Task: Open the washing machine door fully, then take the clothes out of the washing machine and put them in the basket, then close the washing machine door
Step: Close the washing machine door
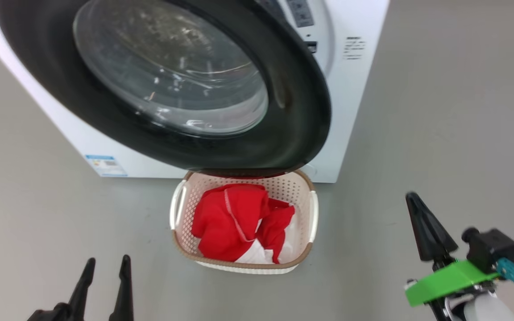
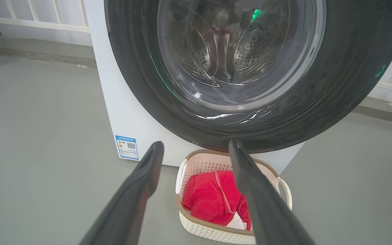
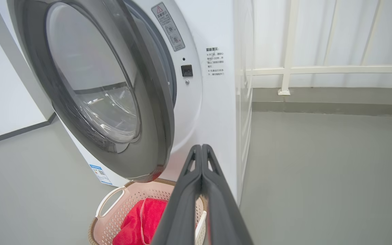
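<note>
The washing machine door (image 1: 292, 111) with its black rim and glass bowl stands partly swung out from the white washing machine (image 1: 350, 89). Its lower edge hangs over the basket (image 1: 248, 264) on the floor. Red and white clothes (image 1: 230, 218) lie in the basket. My left gripper (image 1: 106, 267) is open and empty at the lower left, short of the basket; its wrist view faces the door (image 2: 335, 85) and the clothes (image 2: 206, 200). My right gripper (image 1: 411, 196) is shut on nothing, right of the basket. From the right wrist, the shut gripper (image 3: 201, 147) points at the machine's front beside the door edge (image 3: 151, 136).
Grey floor (image 1: 440, 156) spreads to the left and right of the machine. A white railing (image 3: 318, 69) runs along the wall behind the machine's right side. A blue label (image 1: 105, 166) sits low on the machine's front.
</note>
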{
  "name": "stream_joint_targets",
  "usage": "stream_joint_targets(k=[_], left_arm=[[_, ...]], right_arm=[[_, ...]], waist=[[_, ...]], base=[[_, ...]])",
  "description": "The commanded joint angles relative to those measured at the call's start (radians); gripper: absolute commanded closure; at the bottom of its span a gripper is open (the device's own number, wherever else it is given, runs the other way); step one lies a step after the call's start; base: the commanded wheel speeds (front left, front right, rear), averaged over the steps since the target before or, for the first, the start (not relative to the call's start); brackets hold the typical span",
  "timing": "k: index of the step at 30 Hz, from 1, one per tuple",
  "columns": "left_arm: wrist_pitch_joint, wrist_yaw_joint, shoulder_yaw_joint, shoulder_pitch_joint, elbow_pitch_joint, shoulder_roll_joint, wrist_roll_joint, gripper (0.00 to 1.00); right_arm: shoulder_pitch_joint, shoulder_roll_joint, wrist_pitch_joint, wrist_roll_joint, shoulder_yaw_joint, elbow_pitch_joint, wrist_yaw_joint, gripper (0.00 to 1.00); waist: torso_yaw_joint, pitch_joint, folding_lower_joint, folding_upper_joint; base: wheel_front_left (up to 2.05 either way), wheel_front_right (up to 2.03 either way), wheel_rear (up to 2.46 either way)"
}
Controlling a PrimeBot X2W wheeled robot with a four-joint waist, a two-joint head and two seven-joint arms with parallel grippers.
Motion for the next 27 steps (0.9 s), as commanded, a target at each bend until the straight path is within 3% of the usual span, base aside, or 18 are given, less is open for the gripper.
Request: stream_joint_targets(k=[1, 15, 27], left_arm=[[-0.012, 0.004, 0.017, -0.041, -0.020, 0.008, -0.014, 0.00], [-0.012, 0.030, -0.092, -0.068, -0.020, 0.008, -0.074, 0.00], [-0.012, 0.045, -0.163, -0.117, -0.036, 0.008, -0.126, 0.00]], right_arm=[[-0.066, -0.016, -0.006, 0.004, 0.044, -0.018, 0.005, 1.00], [-0.292, -0.076, -0.006, 0.030, 0.183, 0.051, 0.005, 1.00], [-0.417, -0.074, -0.006, 0.027, 0.173, 0.075, 0.005, 1.00]], waist=[[0.045, 0.021, 0.0000, -0.0001], [0.175, 0.067, 0.0000, -0.0001], [0.215, 0.157, 0.0000, -0.0001]], base=[[0.00, 0.00, 0.00], [0.00, 0.00, 0.00], [0.00, 0.00, 0.00]])
